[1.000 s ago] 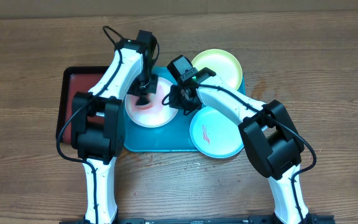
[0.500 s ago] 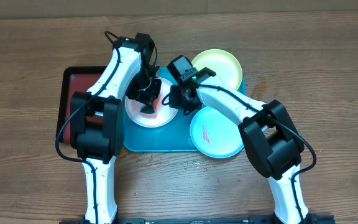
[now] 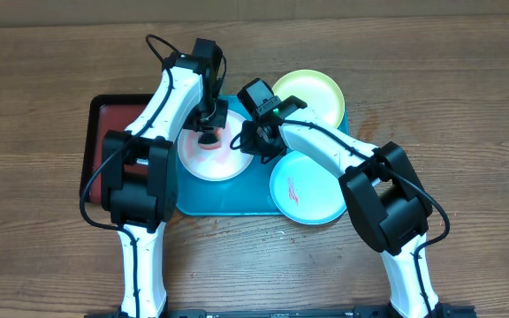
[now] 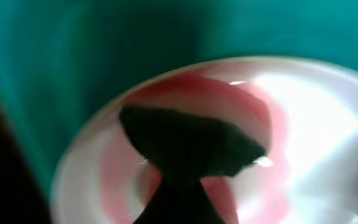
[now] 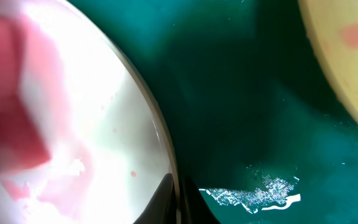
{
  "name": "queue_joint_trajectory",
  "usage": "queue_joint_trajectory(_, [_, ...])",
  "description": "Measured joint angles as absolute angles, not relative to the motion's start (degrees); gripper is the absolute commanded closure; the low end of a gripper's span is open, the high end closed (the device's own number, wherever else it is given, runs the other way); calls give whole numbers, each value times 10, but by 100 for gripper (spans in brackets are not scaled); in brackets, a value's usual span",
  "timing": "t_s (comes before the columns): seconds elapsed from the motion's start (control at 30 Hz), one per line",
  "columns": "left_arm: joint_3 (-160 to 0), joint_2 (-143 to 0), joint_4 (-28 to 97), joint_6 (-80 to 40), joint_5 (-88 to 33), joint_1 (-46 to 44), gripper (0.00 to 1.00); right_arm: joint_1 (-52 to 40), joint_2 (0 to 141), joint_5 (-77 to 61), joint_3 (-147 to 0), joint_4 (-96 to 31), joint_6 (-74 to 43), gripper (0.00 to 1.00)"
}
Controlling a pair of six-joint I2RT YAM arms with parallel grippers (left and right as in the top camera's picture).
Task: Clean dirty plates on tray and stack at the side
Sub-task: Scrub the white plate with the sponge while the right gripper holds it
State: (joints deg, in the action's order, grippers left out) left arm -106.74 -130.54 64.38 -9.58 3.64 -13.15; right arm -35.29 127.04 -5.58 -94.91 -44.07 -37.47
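Observation:
The white plate (image 3: 203,163) lies at the left of the turquoise tray (image 3: 228,201), smeared pink-red. My left gripper (image 3: 208,122) is shut on a dark wiping pad (image 3: 208,138) pressed onto the plate's far part. In the left wrist view the pad (image 4: 188,144) sits on pink smears on the plate (image 4: 319,112). My right gripper (image 3: 253,141) is shut on the white plate's right rim; its fingers (image 5: 176,200) straddle the rim (image 5: 157,124). The yellow-green plate (image 3: 312,95) lies at the tray's far right, the mint-aqua plate (image 3: 306,187) with red smears at its near right.
A smaller dark red tray with a black rim (image 3: 104,132) lies left of the turquoise tray, partly under my left arm. Wooden tabletop (image 3: 467,106) surrounds both. The right wrist view shows bare tray floor (image 5: 241,112) and the yellow-green plate's edge (image 5: 353,56).
My left gripper swept the pad toward the plate's near side, then back to its far part. The right gripper and the plates have not moved.

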Motion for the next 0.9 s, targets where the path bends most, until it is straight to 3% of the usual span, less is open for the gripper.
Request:
queue_joint_trajectory(0.23, [-1069,-1305,726,-164,132,-132,96,-353,1270,-55,-949,-440,-375,96])
queue_joint_trajectory(0.43, [-1069,-1305,767,-114,67,-142,96,-353,1270,-55,-949,-441,-375,96])
queue_joint_trajectory(0.7, [-1070,-1305,695,-7,-63,-160,96,-353,1270,-55,-949,-441,-375,96])
queue_joint_trajectory(0.9, [-1070,-1305,638,-42,-14,-160,96,-353,1270,-55,-949,-441,-375,96])
